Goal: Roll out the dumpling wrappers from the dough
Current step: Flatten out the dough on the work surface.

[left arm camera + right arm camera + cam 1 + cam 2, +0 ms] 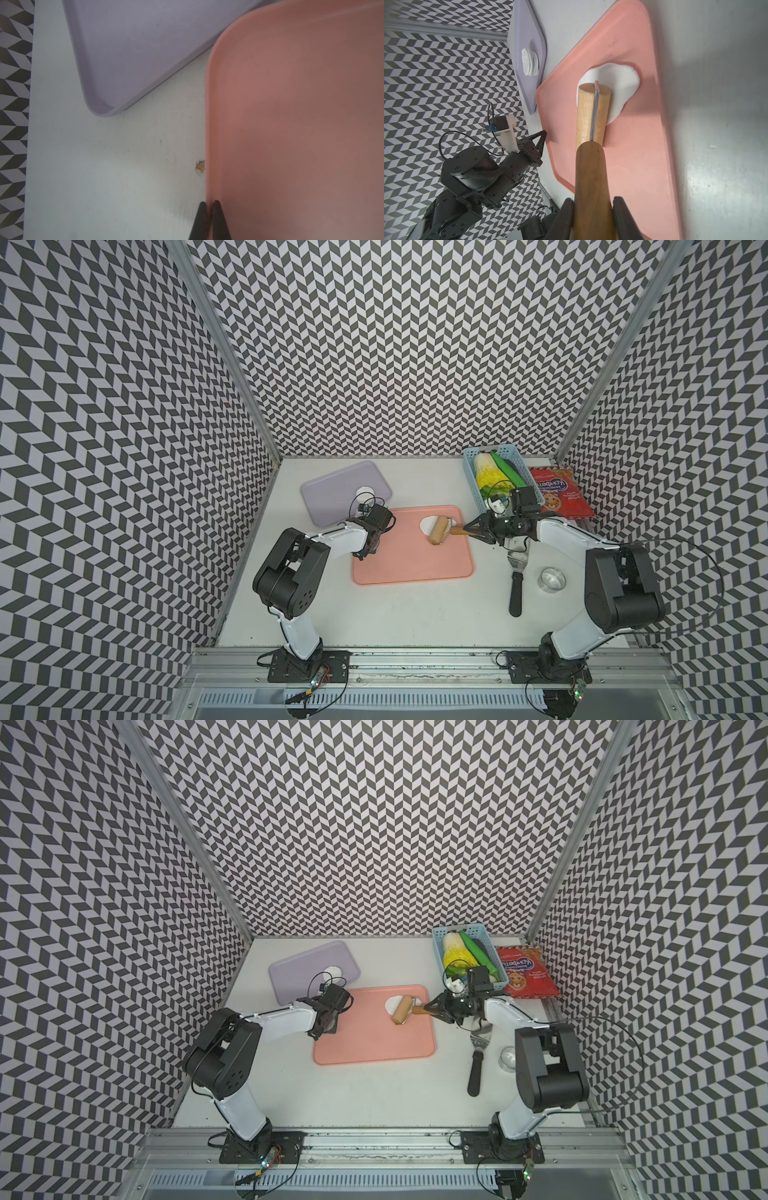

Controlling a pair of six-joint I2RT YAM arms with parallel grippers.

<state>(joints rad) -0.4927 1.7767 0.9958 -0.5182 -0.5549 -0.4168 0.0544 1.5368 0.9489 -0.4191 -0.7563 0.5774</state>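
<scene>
The dough [426, 523] [392, 1003] [620, 83] lies as a flattened white patch of irregular outline near the far right corner of the pink tray [415, 564] [291, 124] [633, 155]. A wooden roller [439, 531] [403, 1010] [591, 112] rests across its near edge. My right gripper [467, 529] [430, 1008] [593, 200] is shut on the roller's brown handle [591, 176]. My left gripper [360, 554] [316, 1036] [209, 202] is shut on the pink tray's left rim. A small stack of round dumpling wrappers [365, 492] [333, 971] [529, 62] sits on the purple tray [332, 497] [135, 52].
A blue basket [473, 481] of toy vegetables stands at the back right, with a red snack bag [561, 493] beside it. A black-handled spatula [516, 585] and a steel ring cutter [551, 579] lie right of the pink tray. Patterned walls close three sides.
</scene>
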